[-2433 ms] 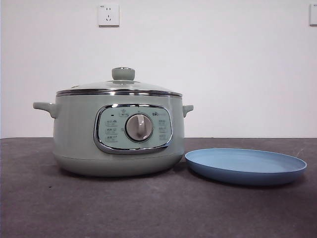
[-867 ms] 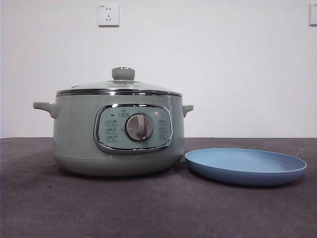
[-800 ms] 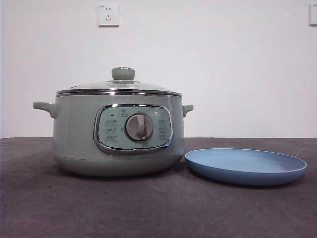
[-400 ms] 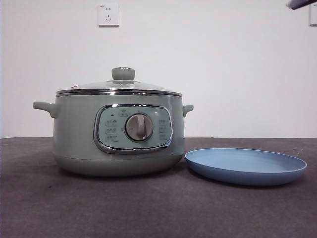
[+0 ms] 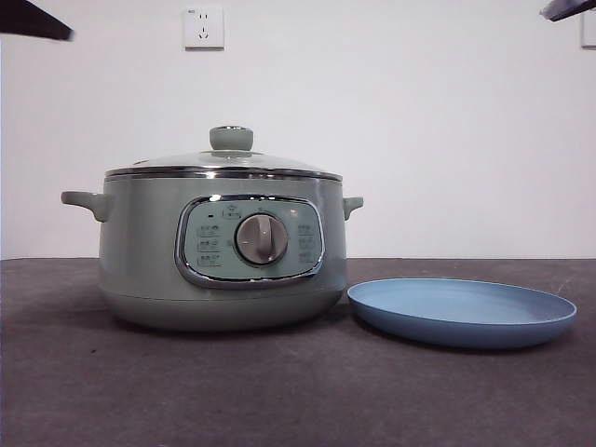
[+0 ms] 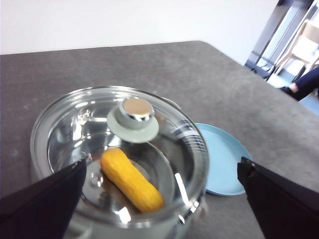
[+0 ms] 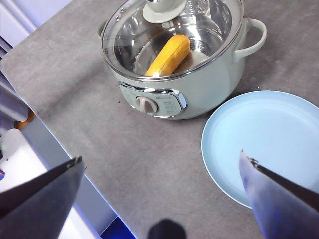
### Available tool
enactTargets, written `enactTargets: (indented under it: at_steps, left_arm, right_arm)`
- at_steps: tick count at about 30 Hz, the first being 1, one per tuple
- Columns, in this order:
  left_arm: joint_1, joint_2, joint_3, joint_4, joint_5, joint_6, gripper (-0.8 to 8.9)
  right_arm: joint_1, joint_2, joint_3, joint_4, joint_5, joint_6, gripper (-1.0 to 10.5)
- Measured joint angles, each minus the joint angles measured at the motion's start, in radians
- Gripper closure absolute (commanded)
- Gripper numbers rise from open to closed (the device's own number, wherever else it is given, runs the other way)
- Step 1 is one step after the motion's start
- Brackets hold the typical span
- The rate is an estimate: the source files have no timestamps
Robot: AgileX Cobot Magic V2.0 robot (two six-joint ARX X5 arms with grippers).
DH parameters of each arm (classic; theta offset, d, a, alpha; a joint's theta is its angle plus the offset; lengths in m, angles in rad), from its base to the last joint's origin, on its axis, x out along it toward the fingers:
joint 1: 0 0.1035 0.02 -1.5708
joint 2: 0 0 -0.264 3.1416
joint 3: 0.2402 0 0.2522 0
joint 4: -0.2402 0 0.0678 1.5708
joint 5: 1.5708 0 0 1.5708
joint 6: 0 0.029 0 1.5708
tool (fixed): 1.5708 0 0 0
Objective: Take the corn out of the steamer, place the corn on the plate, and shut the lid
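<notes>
Grey matte table [image 5: 279,391] bears round glass-lidded steamer [image 5: 149,251].

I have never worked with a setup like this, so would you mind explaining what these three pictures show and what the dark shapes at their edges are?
This is a two-armed robot at a grey table. One picture is taken from a low camera looking level across the table; the other two come from cameras on the arms' wrists, looking down.

The dark wedges at the bottom corners of each wrist picture are that arm's own two jaws: the left gripper and the right gripper, both spread open and holding nothing. In the front view the arms show only as black tips at the top corners.

On the table stands a large round pale-green electric steamer, closed by a clear glass lid with a green knob. Through the glass lies a stubby yellow corn cob. Beside the pot sits a shallow light-blue plate, with nothing on it.
</notes>
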Motion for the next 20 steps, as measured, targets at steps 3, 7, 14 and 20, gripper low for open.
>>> enactTargets:
  at_steps: [3, 7, 14, 20]
  left_arm:
    - [-0.060, 0.109, 0.066, 0.037, -0.073, 0.005, 2.16]
    - [-0.131, 0.266, 0.171, 0.066, -0.164, 0.032, 2.16]
    - [-0.222, 0.488, 0.299, 0.118, -0.275, 0.104, 2.16]
    - [-0.263, 0.596, 0.314, 0.209, -0.339, 0.121, 2.16]
  right_arm:
    - [0.000, 0.000, 0.000, 0.000, 0.000, 0.000, 2.8]
    - [0.000, 0.000, 0.000, 0.000, 0.000, 0.000, 2.8]
    - [0.000, 0.000, 0.000, 0.000, 0.000, 0.000, 2.8]
    - [0.000, 0.000, 0.000, 0.000, 0.000, 0.000, 2.8]
